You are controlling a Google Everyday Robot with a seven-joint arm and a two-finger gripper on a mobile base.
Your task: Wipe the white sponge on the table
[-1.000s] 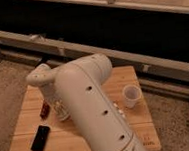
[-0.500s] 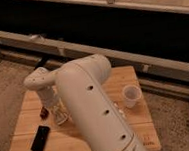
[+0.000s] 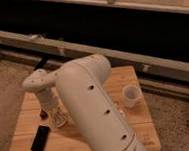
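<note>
The table has a light wooden plank top and fills the middle of the camera view. My big white arm reaches across it from the lower right. Its wrist bends down to the gripper, which is low over the left part of the table top. An off-white ribbed lump at the gripper's tip looks like the white sponge, resting on or just above the wood. I cannot tell how it is held.
A translucent white cup stands upright on the right part of the table. A black flat device lies near the front left corner. A small dark red object sits just left of the gripper. Grey floor surrounds the table.
The wrist and gripper have shifted a little toward the table's front. The cup and the black device have not moved.
</note>
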